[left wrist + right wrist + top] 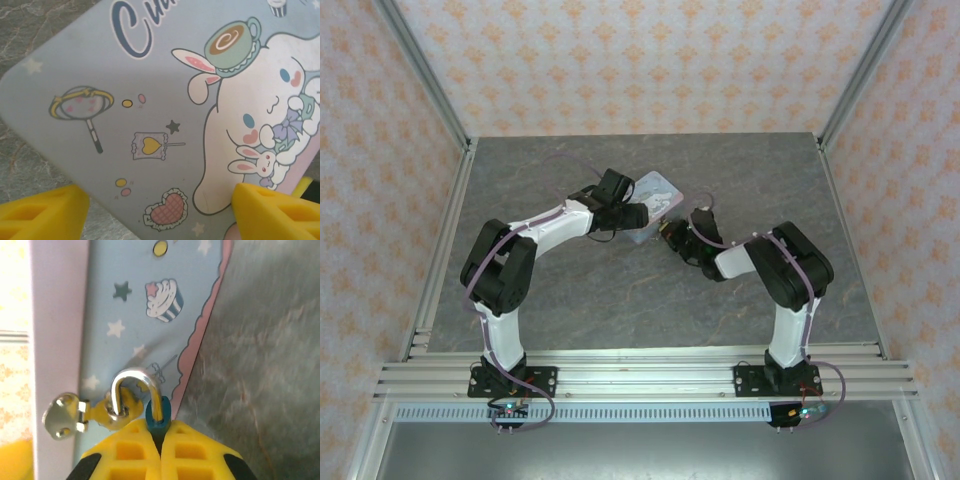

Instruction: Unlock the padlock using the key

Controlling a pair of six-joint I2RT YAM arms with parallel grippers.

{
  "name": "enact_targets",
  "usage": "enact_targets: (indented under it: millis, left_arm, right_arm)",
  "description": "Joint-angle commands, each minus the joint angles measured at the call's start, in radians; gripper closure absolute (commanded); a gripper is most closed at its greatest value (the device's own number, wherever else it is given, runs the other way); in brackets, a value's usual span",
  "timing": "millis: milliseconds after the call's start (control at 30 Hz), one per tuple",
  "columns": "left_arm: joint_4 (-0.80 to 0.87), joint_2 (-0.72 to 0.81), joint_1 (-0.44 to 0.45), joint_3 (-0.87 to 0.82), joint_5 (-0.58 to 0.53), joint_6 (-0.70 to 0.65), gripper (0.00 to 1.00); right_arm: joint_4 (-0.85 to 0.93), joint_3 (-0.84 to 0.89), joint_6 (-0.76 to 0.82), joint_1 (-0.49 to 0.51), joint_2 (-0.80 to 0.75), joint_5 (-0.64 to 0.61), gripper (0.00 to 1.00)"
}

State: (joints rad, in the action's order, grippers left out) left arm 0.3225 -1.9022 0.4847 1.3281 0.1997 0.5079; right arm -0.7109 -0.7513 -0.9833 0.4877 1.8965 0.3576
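Teal and small, the padlock (159,416) is clenched between the yellow fingers (130,452) of the right end effector (161,432). Its silver shackle (131,377) is hooked through the metal hasp (62,416) at the edge of the cartoon-printed tin (135,315) on the grey tabletop (260,365). Over the tin's lid the left end effector (160,207) hangs released, fingers spread wide, one just off the tin's edge.

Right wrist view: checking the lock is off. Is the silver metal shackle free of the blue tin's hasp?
No, the silver shackle is hooked through the hasp loop.
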Motion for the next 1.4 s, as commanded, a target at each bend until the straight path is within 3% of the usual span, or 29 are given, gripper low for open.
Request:
enact_targets:
  millis: [0,200,500,567,633,800,900,967,1133,1200,1367]
  left_arm:
    - [0.196,-0.089,0.014,-0.052,-0.039,-0.016,0.25]
    - [0.197,-0.089,0.013,-0.05,-0.041,-0.014,0.25]
    - [0.189,0.009,0.012,-0.023,0.016,-0.015,0.19]
    - [0.188,0.05,0.012,-0.017,0.034,-0.009,0.17]
    - [0.182,0.094,0.012,-0.017,0.043,0.001,0.15]
    - [0.198,0.217,0.007,-0.024,0.007,0.019,0.01]
    - [0.23,0.305,-0.005,-0.027,-0.031,0.019,0.0]
    - [0.248,0.365,-0.02,-0.03,-0.051,0.014,0.0]
    - [0.292,0.508,-0.069,-0.057,-0.236,-0.018,0.0]
    - [0.269,0.559,-0.08,-0.093,-0.362,-0.055,0.0]
    - [0.017,0.703,-0.083,-0.295,-0.684,-0.225,0.0]
  right_arm:
    - [0.027,-0.052,0.041,-0.075,-0.014,-0.032,1.0]
    - [0.083,-0.05,0.092,-0.133,-0.041,0.059,1.0]
    - [0.074,0.161,0.056,-0.135,-0.164,0.13,1.0]
    - [0.089,0.211,0.055,-0.136,-0.201,0.121,0.84]
    - [0.124,0.248,0.065,-0.137,-0.25,0.111,0.56]
    - [0.318,0.269,0.116,-0.138,-0.424,0.059,0.15]
    - [0.497,0.241,0.17,-0.144,-0.566,0.003,0.0]
    - [0.613,0.209,0.221,-0.151,-0.659,-0.04,0.01]
    - [0.885,0.058,0.388,-0.206,-0.796,-0.214,0.01]
    - [0.955,-0.003,0.45,-0.232,-0.801,-0.308,0.01]
    - [0.834,0.012,0.64,-0.262,-0.817,-0.664,0.01]
